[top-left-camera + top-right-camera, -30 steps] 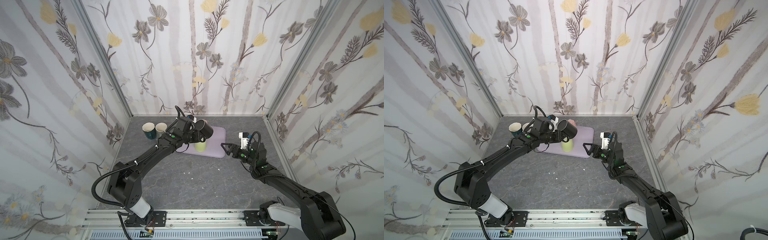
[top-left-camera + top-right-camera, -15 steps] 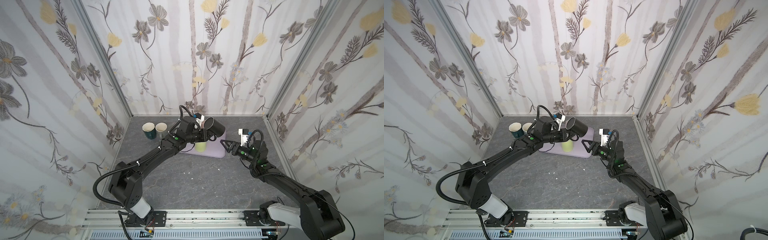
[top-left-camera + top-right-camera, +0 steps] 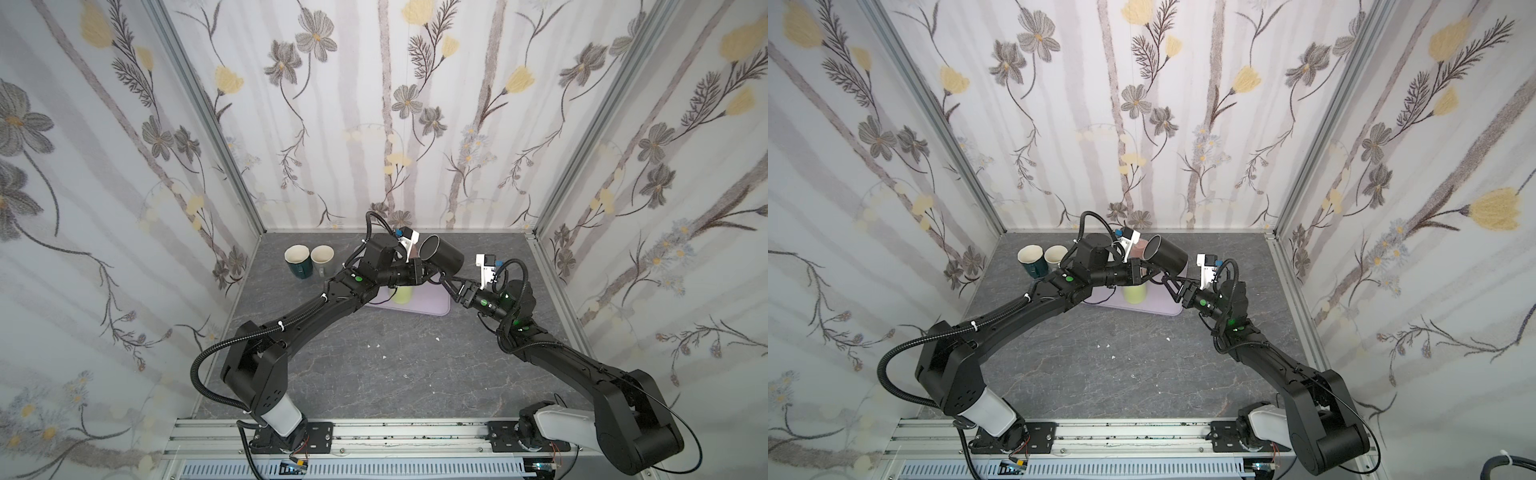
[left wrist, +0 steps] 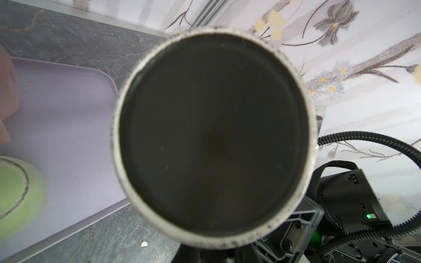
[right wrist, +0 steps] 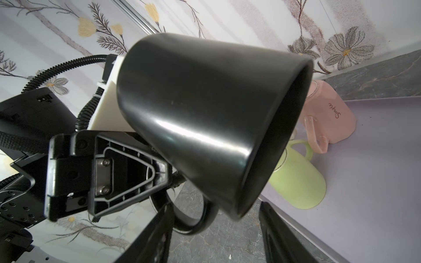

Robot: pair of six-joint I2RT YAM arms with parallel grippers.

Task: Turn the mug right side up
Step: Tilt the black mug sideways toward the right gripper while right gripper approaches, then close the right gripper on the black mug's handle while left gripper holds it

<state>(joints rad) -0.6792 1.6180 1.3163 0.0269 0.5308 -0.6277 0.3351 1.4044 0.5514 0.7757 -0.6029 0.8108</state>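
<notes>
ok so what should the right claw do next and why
Probably close the right claw on the handle of the black mug. The left claw holds the mug aloft, tilted on its side. The handle loop hangs between the right claw's open jaws, so a grip there looks ready for a handover.

A pale purple tray lies on the grey stone-patterned table near the back wall. A green mug and a pink mug stand on it mouth down and close together, the pink one marked "Simple". Off the tray at the back left, a dark teal mug and a beige cup stand upright side by side. A few white crumbs dot the middle of the table. Flowered wallpaper covers the three walls.
</notes>
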